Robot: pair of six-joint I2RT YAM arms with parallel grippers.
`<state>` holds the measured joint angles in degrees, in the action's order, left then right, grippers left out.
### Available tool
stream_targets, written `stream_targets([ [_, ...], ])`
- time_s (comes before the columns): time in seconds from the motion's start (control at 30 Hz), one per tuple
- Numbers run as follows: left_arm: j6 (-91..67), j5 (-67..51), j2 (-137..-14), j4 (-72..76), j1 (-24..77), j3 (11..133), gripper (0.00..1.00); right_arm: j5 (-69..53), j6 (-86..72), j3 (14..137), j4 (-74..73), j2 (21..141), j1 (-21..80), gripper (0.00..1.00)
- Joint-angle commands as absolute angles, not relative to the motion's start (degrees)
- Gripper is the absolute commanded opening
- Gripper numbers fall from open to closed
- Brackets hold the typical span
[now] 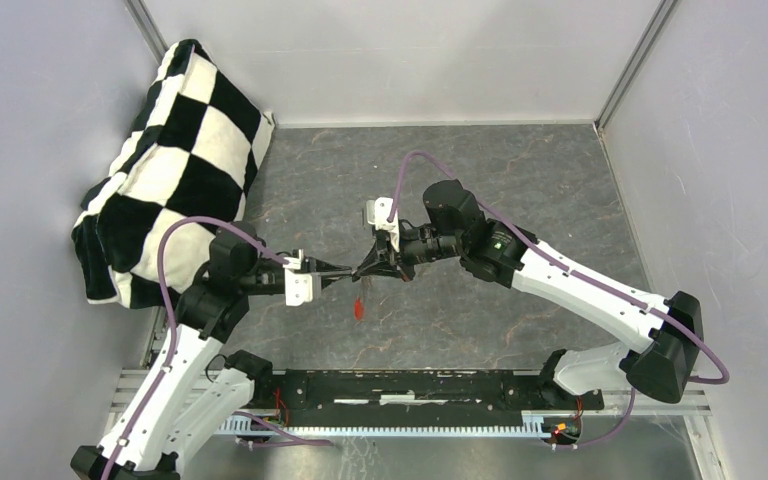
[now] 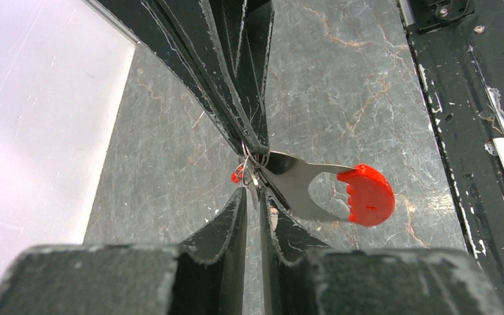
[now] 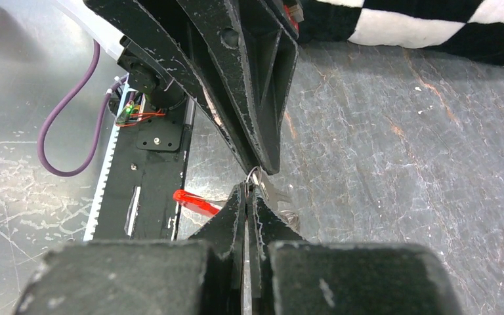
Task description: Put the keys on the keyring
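Note:
My two grippers meet tip to tip above the middle of the table. The right gripper (image 3: 246, 190) is shut on the keyring's thin wire loop (image 3: 254, 174). From the loop hangs the keyring's flat grey metal arc with a bright red band (image 2: 367, 195), which shows as a red speck (image 1: 358, 308) in the top view. The left gripper (image 2: 254, 195) faces it with its jaws a narrow slit apart. A thin sliver of metal lies between its tips, and I cannot tell whether they pinch it. A tiny red piece (image 2: 237, 174), perhaps a key's head, sits beside the loop.
A black-and-white checkered cushion (image 1: 175, 160) leans in the back left corner. A black rail (image 1: 410, 390) with the arm bases runs along the near edge. Grey walls close the table on three sides. A purple cable (image 3: 65, 131) loops near the rail.

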<state>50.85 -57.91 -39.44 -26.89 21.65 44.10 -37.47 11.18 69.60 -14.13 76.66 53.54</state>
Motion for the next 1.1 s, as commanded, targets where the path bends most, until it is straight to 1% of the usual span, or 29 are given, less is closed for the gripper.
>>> stream_targets([
  [0.0, 49.8, -57.0, -38.1, -26.0, 21.8, 43.7, 0.18, -38.9, 11.2, 70.1, -12.6, 75.8, 53.2, 0.0],
  [0.07, 49.9, -57.1, -38.1, -26.0, 21.8, 43.8, 0.23, -39.2, 11.3, 70.1, -12.9, 75.8, 53.2, 0.0],
  [0.1, 49.9, -57.2, -38.1, -25.9, 21.8, 44.1, 0.28, -39.3, 11.4, 70.1, -13.0, 75.8, 53.3, 0.0],
  [0.17, 50.0, -57.6, -38.3, -26.0, 21.8, 44.4, 0.32, -39.6, 11.5, 70.1, -13.2, 76.0, 53.2, 0.0],
  [0.27, 50.0, -57.5, -38.6, -26.0, 21.9, 45.0, 0.36, -40.0, 11.7, 70.4, -13.7, 76.0, 53.2, 0.0],
  [0.4, 51.3, -58.1, -38.5, -27.3, 21.8, 45.5, 0.37, -40.5, 12.1, 70.3, -14.3, 76.0, 53.1, 0.0],
  [0.5, 60.4, -60.3, -39.4, -34.4, 21.8, 47.0, 0.37, -40.7, 12.5, 70.6, -15.0, 76.0, 53.2, 0.0],
  [0.6, 66.2, -61.0, -40.8, -39.1, 21.8, 48.7, 0.37, -41.1, 12.6, 70.8, -15.2, 76.2, 53.1, 0.0],
  [0.8, 69.1, -61.0, -43.3, -39.6, 21.8, 50.9, 0.37, -42.1, 12.7, 71.3, -15.9, 76.9, 53.2, 0.0],
  [1.07, 68.0, -64.0, -46.5, -39.6, 21.9, 52.5, 0.29, -42.6, 12.7, 71.5, -16.0, 77.4, 53.1, 0.0],
])
